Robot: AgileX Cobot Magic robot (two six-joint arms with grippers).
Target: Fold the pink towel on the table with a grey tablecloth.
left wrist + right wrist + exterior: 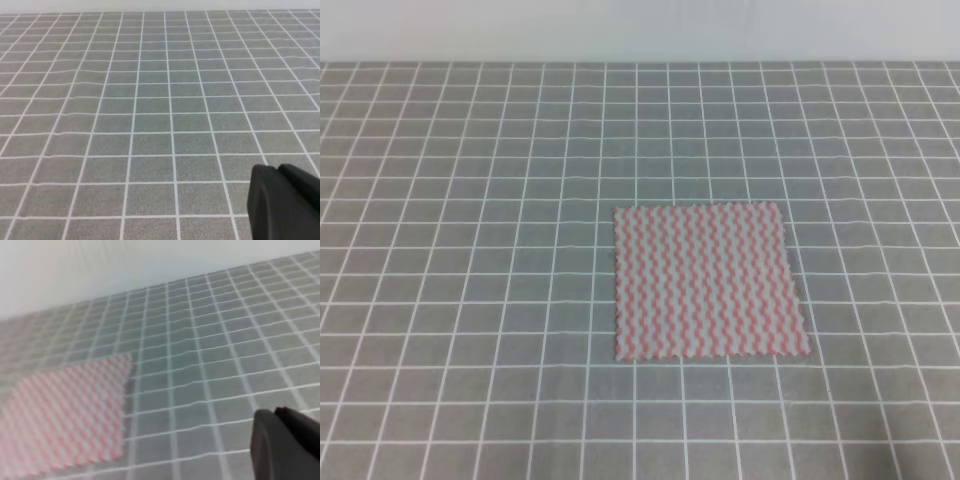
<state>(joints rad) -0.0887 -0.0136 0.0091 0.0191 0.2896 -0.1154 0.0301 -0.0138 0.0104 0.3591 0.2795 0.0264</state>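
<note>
The pink towel (708, 281) lies flat and unfolded on the table with a grey tablecloth (470, 300). In the exterior high view it sits a little right of the middle and nearer to the near edge than to the far one. Its four sides run almost along the white grid lines, and the pink-and-white wavy stripes go from far to near. The edges look slightly scalloped, and nothing rests on the cloth.

No arm and no gripper appears in the exterior high view.

In the left wrist view only the grey grid cloth is seen, with some soft ripples at the far left part. A dark part of the left gripper (285, 202) shows in the near right corner of this view. It is above the cloth and holds nothing that can be seen; how wide the jaws stand I cannot tell, because only this one dark piece is in the frame.

In the right wrist view, which is a bit blurred, the towel (65, 417) fills the near left part, well apart from the right gripper (285, 445), whose dark part shows in the near right corner. This gripper has hold of nothing visible, and whether its jaws are apart or together cannot be told from here
</note>
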